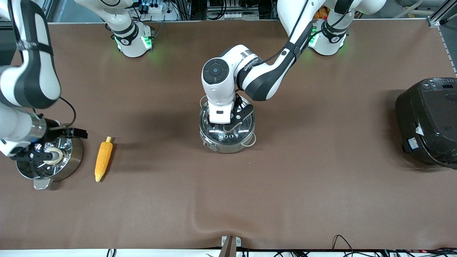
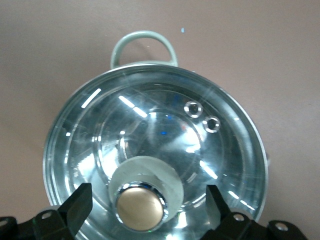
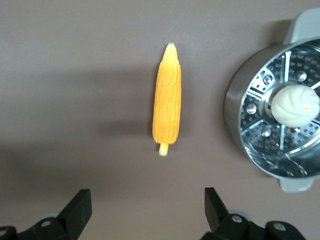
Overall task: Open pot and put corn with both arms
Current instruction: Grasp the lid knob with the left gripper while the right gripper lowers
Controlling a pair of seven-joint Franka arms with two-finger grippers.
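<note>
1. Pot [image 1: 227, 137] sits mid-table, lid [image 2: 155, 155] on.
2. Left gripper [image 2: 145, 200] hangs over the lid, fingers spread wide on either side of the knob [image 2: 141, 209], not touching.
3. Corn [image 1: 103, 159] lies beside the steamer pot [image 1: 68, 162].
4. Right gripper [image 3: 147, 205] hovers above the table near the corn, fingers apart, holding nothing.

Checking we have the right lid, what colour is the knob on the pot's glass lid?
Copper-gold knob, clearest in the left wrist view.
</note>
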